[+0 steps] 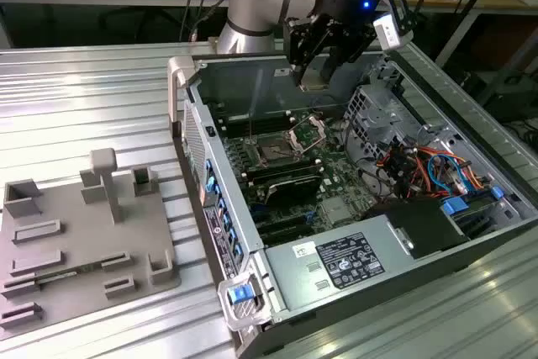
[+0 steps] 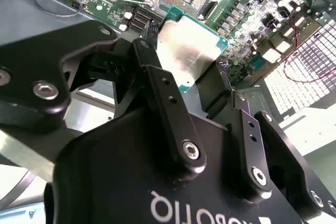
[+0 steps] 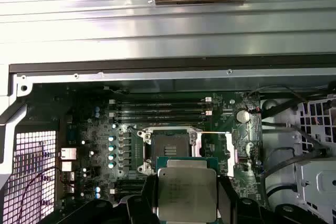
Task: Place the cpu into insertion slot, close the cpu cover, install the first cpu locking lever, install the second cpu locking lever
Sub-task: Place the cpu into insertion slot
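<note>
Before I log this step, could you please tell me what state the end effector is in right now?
End effector: closed on the cpu, holding it above the insertion slot.

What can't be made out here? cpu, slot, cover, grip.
- cpu underside: its metal top faces both wrist cameras, so the contacts are hidden.
- insertion slot: one edge is hidden behind the cpu in the first wrist view; pins are too small in the exterior view.
- cpu cover: hinge is too small in the exterior view.
- tool: where its pads meet the cpu is hidden behind the chip in the second wrist view.
</note>
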